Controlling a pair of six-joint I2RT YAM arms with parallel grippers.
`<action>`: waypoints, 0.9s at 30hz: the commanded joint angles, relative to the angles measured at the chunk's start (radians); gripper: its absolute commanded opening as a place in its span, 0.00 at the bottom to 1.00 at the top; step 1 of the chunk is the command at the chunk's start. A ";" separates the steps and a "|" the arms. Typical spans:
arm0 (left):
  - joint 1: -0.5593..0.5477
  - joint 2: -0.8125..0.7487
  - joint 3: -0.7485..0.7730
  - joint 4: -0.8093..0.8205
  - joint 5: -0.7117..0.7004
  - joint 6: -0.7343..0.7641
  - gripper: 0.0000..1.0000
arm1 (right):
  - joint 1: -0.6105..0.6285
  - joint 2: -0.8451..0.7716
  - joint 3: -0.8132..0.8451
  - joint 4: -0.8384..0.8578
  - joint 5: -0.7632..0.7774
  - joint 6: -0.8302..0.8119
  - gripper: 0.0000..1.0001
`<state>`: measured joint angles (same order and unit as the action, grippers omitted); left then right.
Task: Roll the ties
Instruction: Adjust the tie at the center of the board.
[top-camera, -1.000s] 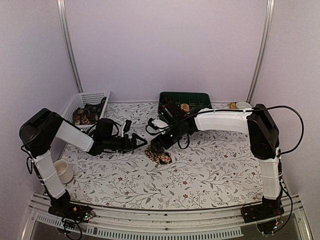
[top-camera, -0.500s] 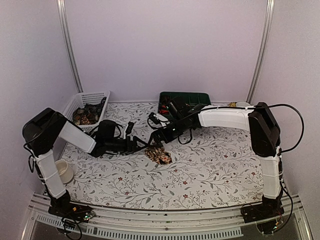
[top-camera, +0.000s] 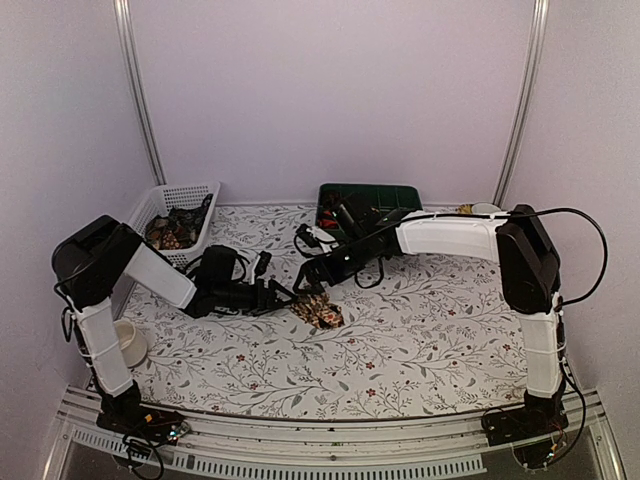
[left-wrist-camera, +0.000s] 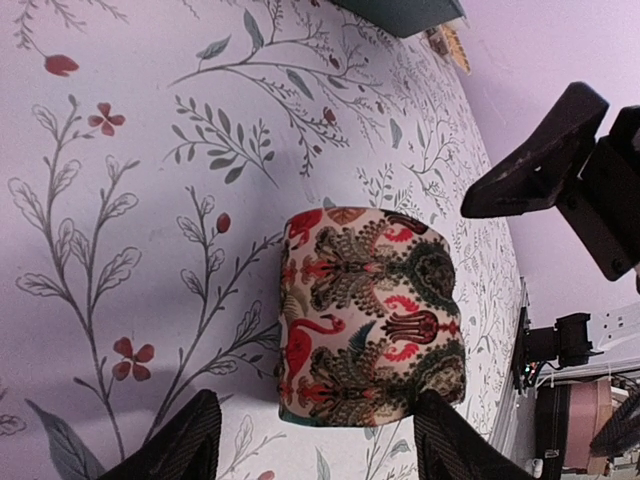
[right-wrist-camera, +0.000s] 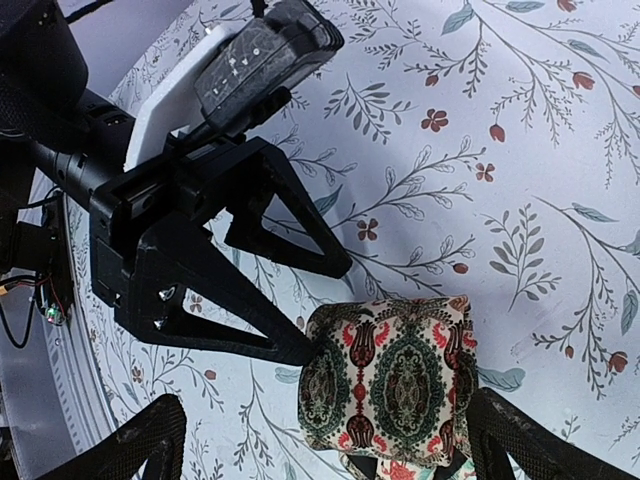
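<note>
Cream, red and dark-green paisley fabric, the rolled tie (left-wrist-camera: 370, 315) lies on its side near the middle of the floral worktop (top-camera: 430, 340). The left gripper (right-wrist-camera: 325, 310) reaches in low from the left, jaws apart at the near end of the roll, one fingertip (right-wrist-camera: 300, 350) right at its edge. The right gripper (top-camera: 312, 280) hovers just above the roll, jaws spread wide, holding nothing. More ties (top-camera: 172, 232) lie in the white mesh basket (top-camera: 150, 205) at the far left.

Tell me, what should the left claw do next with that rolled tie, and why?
Probably ease the left gripper forward a little. Its open jaws only reach the near end of the rolled tie, one tip right at its edge, so closing now might pinch just the rim. The right gripper hangs open above.
</note>
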<state>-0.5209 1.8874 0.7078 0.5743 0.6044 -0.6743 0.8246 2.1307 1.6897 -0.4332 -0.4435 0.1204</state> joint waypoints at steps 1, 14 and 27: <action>-0.010 0.018 0.009 0.020 -0.013 -0.002 0.66 | 0.001 0.091 0.031 0.008 0.017 -0.001 0.98; -0.007 0.016 0.013 0.022 -0.014 -0.003 0.68 | 0.001 0.146 0.039 0.011 -0.065 0.000 0.96; 0.001 0.025 0.015 0.030 -0.007 -0.002 0.68 | 0.002 0.145 0.009 -0.001 -0.253 0.022 0.90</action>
<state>-0.5209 1.8984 0.7078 0.5835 0.5941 -0.6819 0.8227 2.2036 1.7077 -0.4255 -0.6376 0.1352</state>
